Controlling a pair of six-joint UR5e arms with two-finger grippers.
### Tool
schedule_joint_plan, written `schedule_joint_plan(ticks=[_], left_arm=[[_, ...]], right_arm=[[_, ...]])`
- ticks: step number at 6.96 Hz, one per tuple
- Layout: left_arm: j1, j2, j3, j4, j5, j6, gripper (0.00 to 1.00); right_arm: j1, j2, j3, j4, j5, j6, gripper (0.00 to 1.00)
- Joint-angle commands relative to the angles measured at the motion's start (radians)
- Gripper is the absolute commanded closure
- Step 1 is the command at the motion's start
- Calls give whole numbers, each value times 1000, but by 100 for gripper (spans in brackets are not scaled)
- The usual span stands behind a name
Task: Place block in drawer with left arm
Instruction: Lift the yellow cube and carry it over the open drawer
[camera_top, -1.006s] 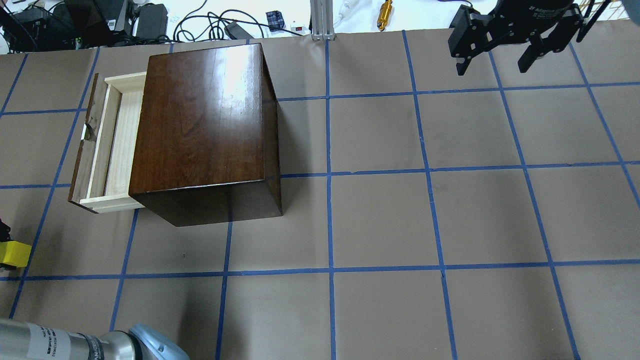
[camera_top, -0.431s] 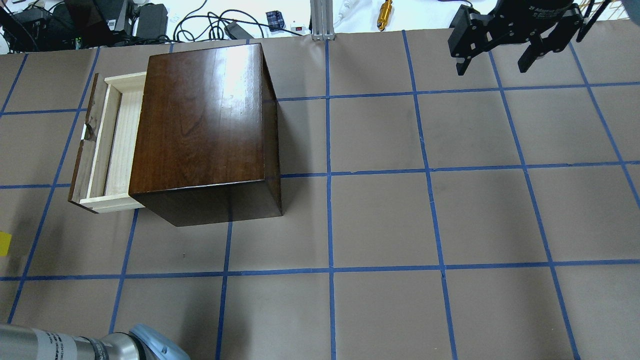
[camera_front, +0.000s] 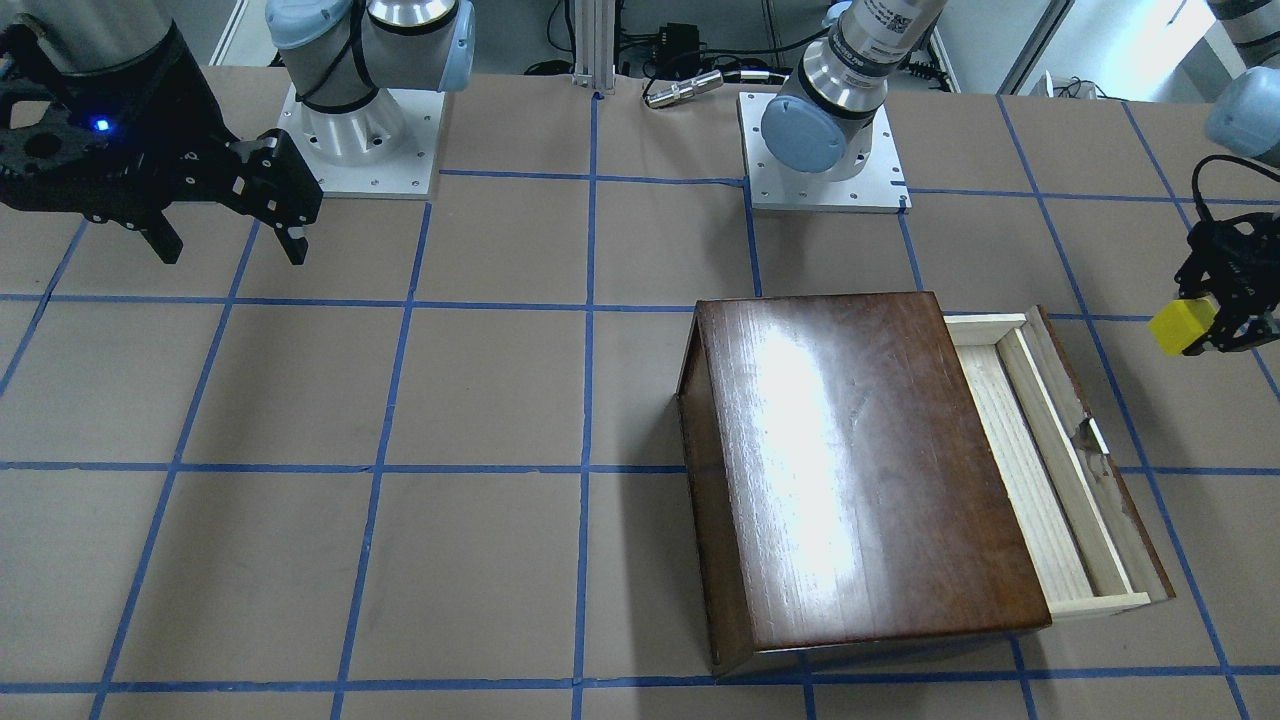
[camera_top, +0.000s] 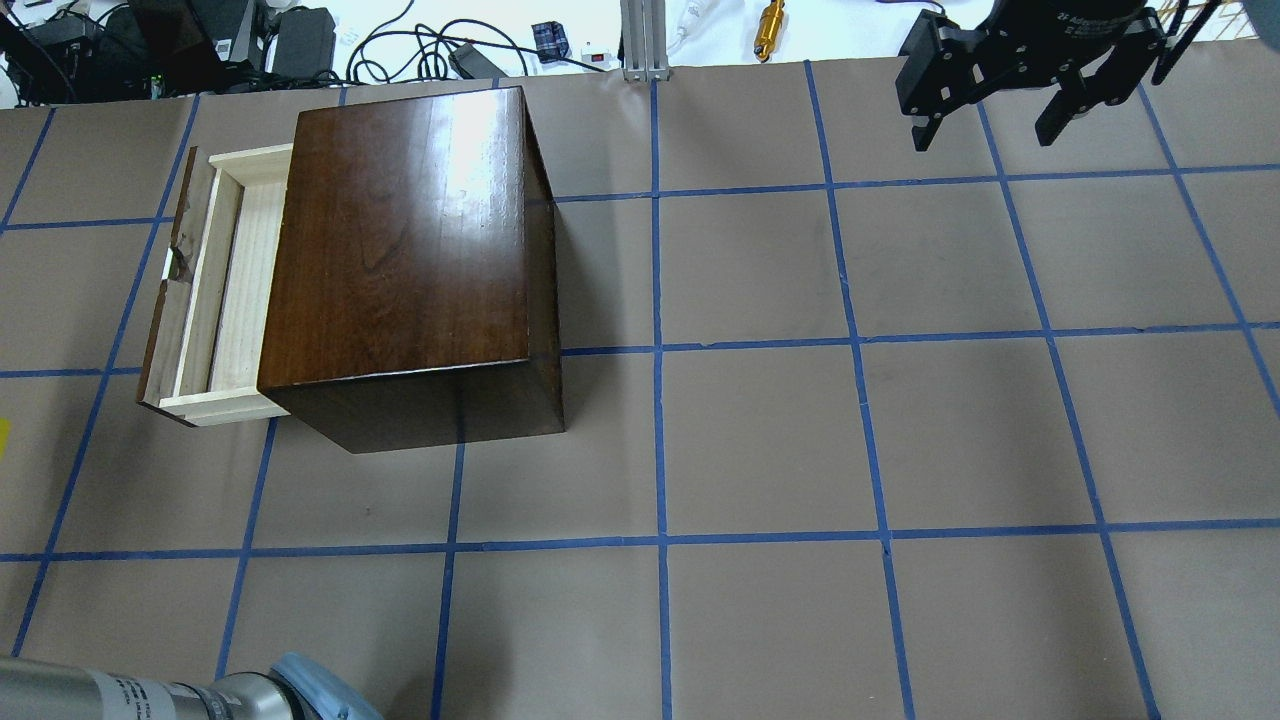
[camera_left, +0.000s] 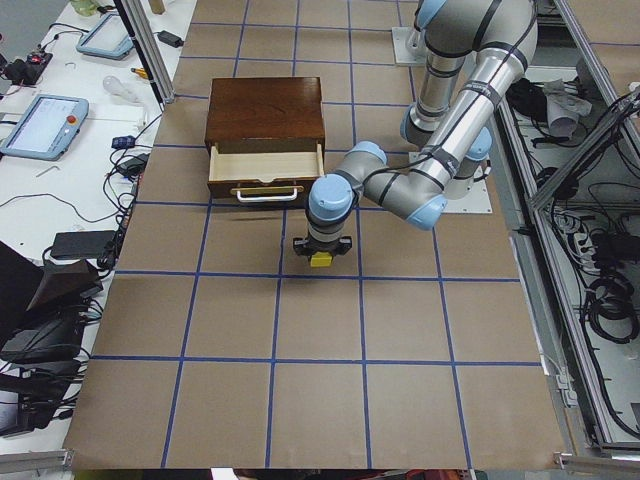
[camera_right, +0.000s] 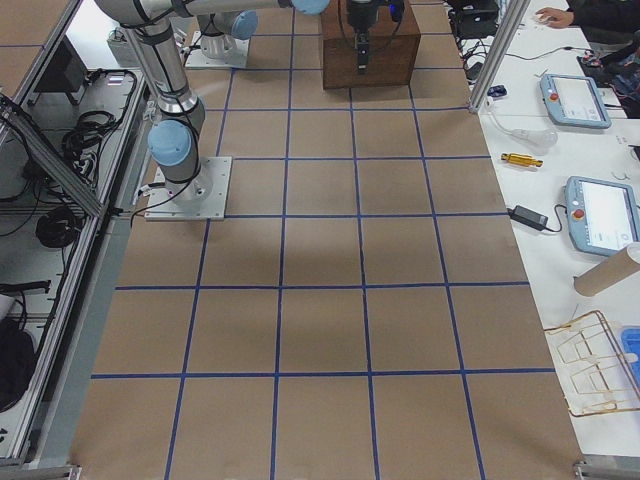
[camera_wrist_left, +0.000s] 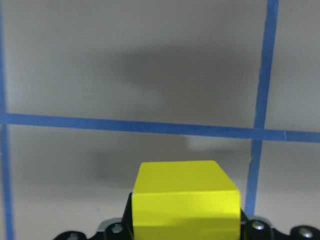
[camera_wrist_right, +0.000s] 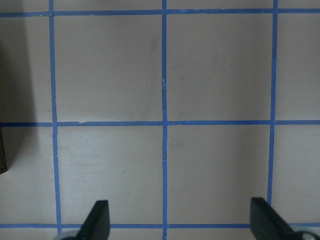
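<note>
The yellow block (camera_front: 1182, 327) is clamped in my left gripper (camera_front: 1205, 330), which holds it above the table. It is off the drawer's handle side and apart from the drawer. The block fills the bottom of the left wrist view (camera_wrist_left: 185, 200) and shows in the exterior left view (camera_left: 320, 261). Only a yellow sliver (camera_top: 3, 436) shows at the overhead view's left edge. The drawer (camera_front: 1035, 480) is pulled open from the dark-brown cabinet (camera_front: 860, 470) and its pale tray (camera_top: 228, 290) is empty. My right gripper (camera_top: 993, 120) is open and empty at the far right.
The brown paper table (camera_top: 760, 440) carries a blue tape grid. Cables and small parts (camera_top: 430, 45) lie beyond the far edge. The arm bases (camera_front: 820, 150) stand at the robot's side. Tablets (camera_right: 575, 100) lie on a side bench.
My left gripper has carried the block leftward and farther from the robot, almost out of the overhead view. The left arm's tube has sunk lower in that view. The right gripper has not moved.
</note>
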Motion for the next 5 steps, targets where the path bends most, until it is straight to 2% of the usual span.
schedule_joint_plan(ticks=[1,5], left_arm=[[-151,8,162,-209,-4,-152,100],[-432,-3,168,-200,-8,-464,100]], right_arm=[[0,0,0,0,0,0,0],[0,-1,0,0,0,2,0]])
